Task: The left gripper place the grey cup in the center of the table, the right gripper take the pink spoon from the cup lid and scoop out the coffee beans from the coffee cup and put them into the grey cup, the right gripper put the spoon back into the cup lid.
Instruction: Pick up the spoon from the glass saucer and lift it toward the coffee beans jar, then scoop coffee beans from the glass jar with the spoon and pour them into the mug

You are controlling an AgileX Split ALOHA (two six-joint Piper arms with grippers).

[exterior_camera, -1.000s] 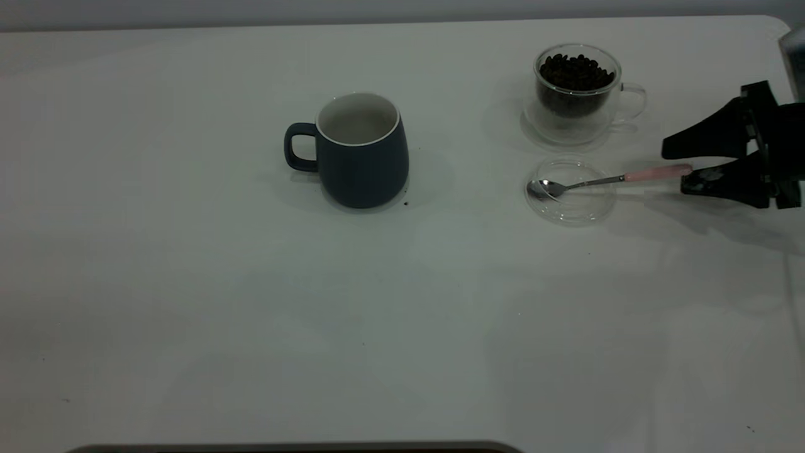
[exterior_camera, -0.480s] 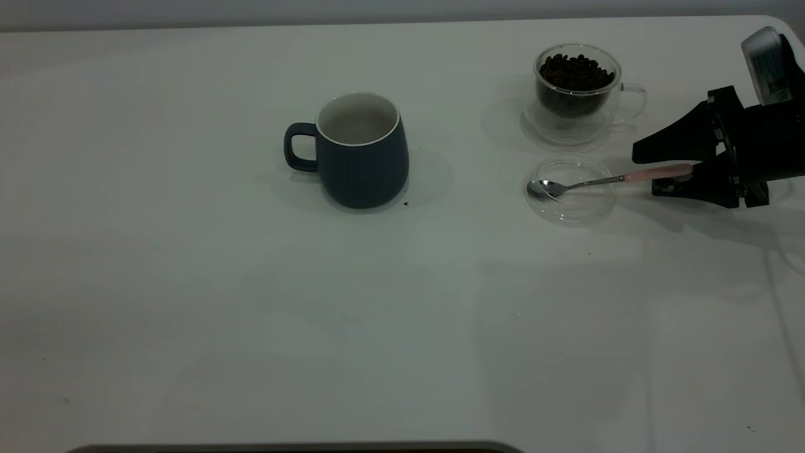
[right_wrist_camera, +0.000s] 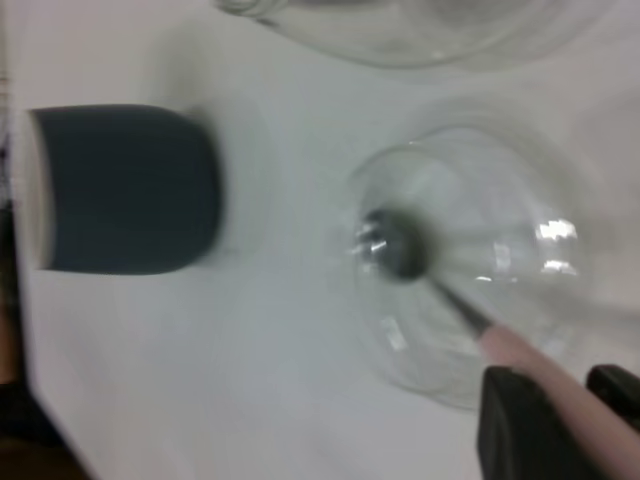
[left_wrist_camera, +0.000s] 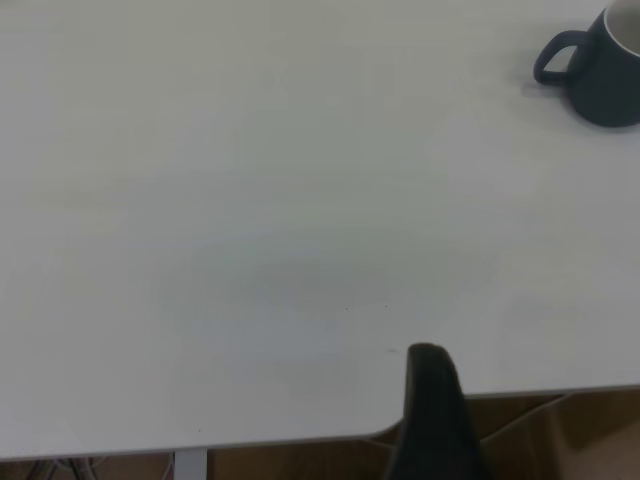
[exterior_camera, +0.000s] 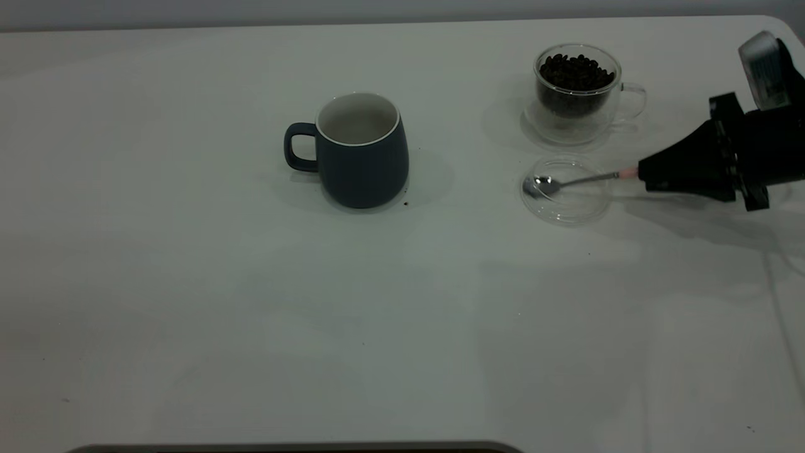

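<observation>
A: Surface (exterior_camera: 188,314) first: broad and white, everything on it sitting toward the far side. What stands where?

B: The grey cup (exterior_camera: 361,151) is near the middle, upright, handle toward the left arm's side, and looks empty. So the placing step seems done. The left gripper (left_wrist_camera: 432,415) is parked off the near edge of the surface, well away from the cup; only one dark finger shows, so I cannot tell how its fingers stand.

A: And the coffee cup (exterior_camera: 577,91)?

B: Far right, upright, full of coffee beans (exterior_camera: 575,70). Just in front of it lies the cup lid (exterior_camera: 566,204).

A: So the step in hand?

B: Taking the pink spoon (exterior_camera: 569,183). The right gripper (exterior_camera: 648,173) has its fingers (right_wrist_camera: 520,425) clamped on the pink handle, and the bowl of the spoon is over the lid, either resting there or barely raised; I cannot tell which.

A: Next move?

B: By my judgement, lift the spoon clear of the lid's rim, keep it level, and carry it back to the beans. The lid is light, so a dragged bowl could shove it.
</observation>
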